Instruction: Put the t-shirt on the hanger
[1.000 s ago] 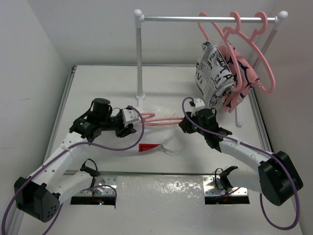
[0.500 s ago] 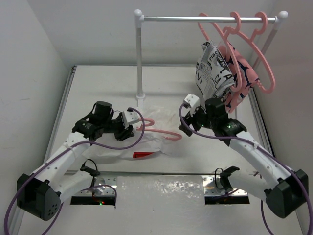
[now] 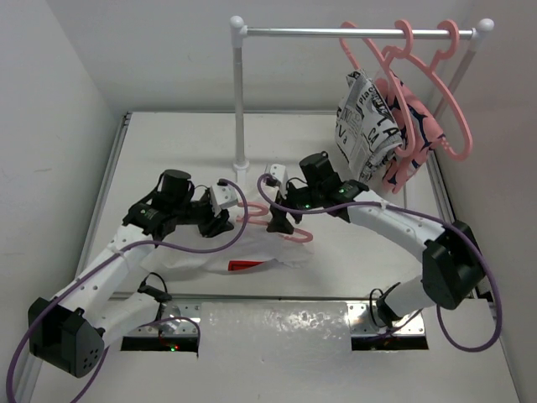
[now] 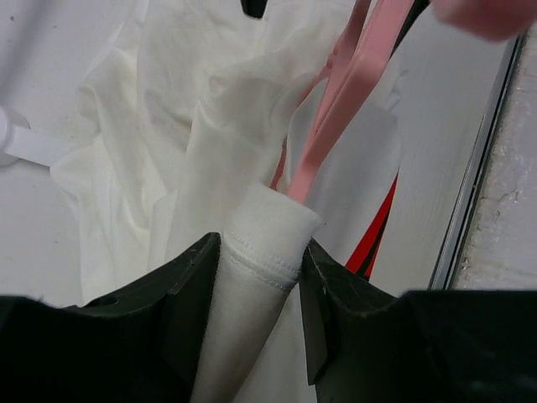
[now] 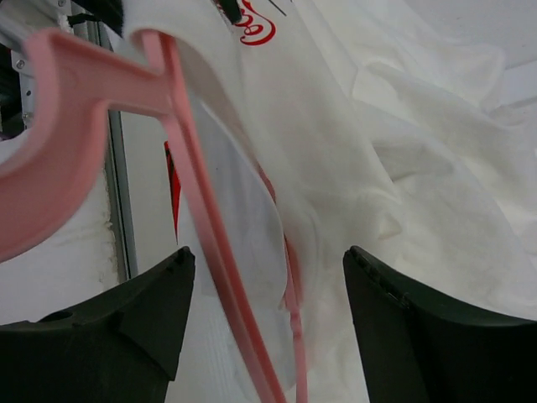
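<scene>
Tabletop [image 3: 168,151] bears the crumpled, white, red-printed t-shirt [image 3: 262,252].

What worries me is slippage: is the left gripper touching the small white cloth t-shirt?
Touching: left wrist view shows the left gripper clamped on the t-shirt hem.

— How much of the hanger [image 3: 295,236] shows from above?
— Two pink curves, at 9 and 4 o'clock from the right tool [image 3: 279,222]. The t-shirt [image 3: 267,252] covers part of the rest.
— And the left wrist view?
— It's cropped at 12 o'clock, with an unidentifiable pink blur [image 4: 491,13] at 1 o'clock. The red print [image 3: 248,266] is too small to read.
</scene>
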`<state>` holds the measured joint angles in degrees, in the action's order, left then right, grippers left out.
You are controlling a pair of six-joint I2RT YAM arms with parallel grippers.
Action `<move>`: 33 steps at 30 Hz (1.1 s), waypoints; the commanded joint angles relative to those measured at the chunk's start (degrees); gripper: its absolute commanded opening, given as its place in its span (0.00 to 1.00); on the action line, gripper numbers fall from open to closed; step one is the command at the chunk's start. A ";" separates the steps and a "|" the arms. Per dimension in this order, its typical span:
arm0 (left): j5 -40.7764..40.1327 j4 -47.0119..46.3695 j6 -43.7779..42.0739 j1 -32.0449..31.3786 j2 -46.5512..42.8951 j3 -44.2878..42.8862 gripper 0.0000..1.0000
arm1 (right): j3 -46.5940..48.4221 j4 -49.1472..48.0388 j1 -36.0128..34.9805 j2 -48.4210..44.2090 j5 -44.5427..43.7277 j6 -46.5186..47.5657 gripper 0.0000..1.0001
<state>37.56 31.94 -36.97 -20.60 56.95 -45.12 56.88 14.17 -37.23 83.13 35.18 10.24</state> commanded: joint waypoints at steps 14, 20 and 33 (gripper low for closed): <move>5.94 -4.00 1.38 0.47 -0.79 -0.05 0.00 | 0.60 -13.82 -2.32 7.84 3.75 -8.05 0.00; 11.38 -2.50 -2.66 0.39 1.05 -1.10 0.07 | -1.33 -12.42 -2.41 1.69 7.18 -4.19 0.00; 14.04 3.56 -10.05 -4.62 4.93 -12.89 0.10 | 0.24 -8.47 -2.49 -6.85 8.15 1.80 0.00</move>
<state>48.47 32.10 -43.11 -21.71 61.49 -56.75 53.69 11.68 -39.29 77.62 40.66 9.39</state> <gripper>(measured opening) 0.377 0.066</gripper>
